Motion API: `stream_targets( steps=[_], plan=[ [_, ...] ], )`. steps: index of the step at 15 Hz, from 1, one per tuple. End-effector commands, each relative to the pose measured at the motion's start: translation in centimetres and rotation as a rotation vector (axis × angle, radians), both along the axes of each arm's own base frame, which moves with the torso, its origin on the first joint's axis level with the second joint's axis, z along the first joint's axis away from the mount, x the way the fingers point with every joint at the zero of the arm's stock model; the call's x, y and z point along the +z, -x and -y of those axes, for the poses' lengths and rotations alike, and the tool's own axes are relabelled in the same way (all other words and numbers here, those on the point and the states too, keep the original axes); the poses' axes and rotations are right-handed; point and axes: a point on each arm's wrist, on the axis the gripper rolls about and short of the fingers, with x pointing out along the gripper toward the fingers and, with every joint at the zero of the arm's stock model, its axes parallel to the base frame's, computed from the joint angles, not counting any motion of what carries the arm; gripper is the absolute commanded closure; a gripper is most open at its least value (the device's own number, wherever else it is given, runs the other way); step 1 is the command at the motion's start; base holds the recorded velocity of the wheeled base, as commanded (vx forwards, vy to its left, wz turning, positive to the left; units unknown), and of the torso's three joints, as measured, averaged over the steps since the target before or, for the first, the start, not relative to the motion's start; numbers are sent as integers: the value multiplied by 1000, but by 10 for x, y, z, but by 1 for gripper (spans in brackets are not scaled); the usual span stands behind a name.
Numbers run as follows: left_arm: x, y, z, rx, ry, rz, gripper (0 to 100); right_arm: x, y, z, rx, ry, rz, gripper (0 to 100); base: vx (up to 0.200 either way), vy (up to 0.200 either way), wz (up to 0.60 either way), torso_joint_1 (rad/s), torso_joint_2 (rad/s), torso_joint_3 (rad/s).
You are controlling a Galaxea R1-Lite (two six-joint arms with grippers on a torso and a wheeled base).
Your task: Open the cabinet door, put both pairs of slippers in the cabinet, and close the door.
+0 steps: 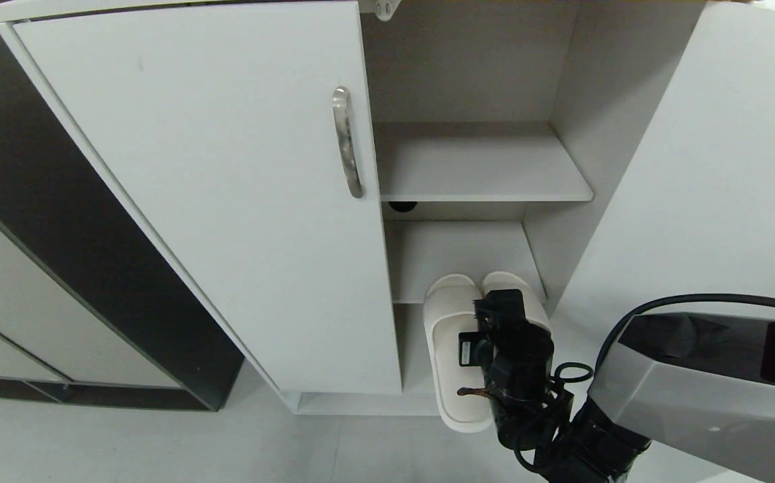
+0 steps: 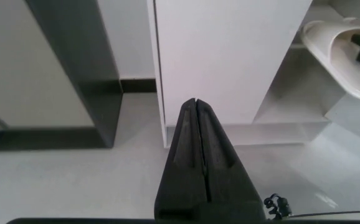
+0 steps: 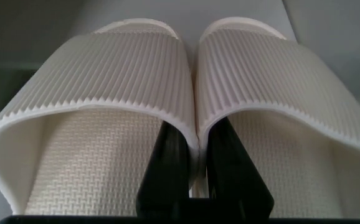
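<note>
1. R jaws clenched on the slippers (image 3: pixel 124 81), one jaw inside each, pinching the two inner walls together. L jaws shut on nothing, low near the floor (image 1: pixel 159 443), facing the closed L door (image 1: pixel 226 201).
2. Pair hangs in front of the cabinet (image 1: pixel 468 80) opening, toes toward the lower shelf (image 1: pixel 454 258), heels out over the floor.
3. Risk: grip is on soft walls only; a jolt & one slipper may slide out.
4. Risk: toes may catch the shelf edge or the L door edge just beside.
5. Risk: heels left overhanging, and we think the R door (image 1: pixel 716 168) won't shut.
</note>
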Motion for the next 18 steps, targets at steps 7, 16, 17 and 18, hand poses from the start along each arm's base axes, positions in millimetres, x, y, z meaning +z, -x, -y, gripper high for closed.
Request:
stream_targets(
  steps=[7,16,17,18],
  plan=[
    [0,0,0,0,0,-2,100,-8,3,8,28,-1,-6,100,57,0,0,1,1,1],
    [0,0,0,2,5,-2,100,17,-64,-9,1,-37,37,100,0,0,0,0,0,0],
    [0,0,0,2,5,-4,100,22,-69,-11,-1,-38,40,100,0,0,0,0,0,0],
    [0,0,0,2,7,-2,100,24,-76,-13,-7,-39,41,100,0,0,0,0,0,0]
  ],
)
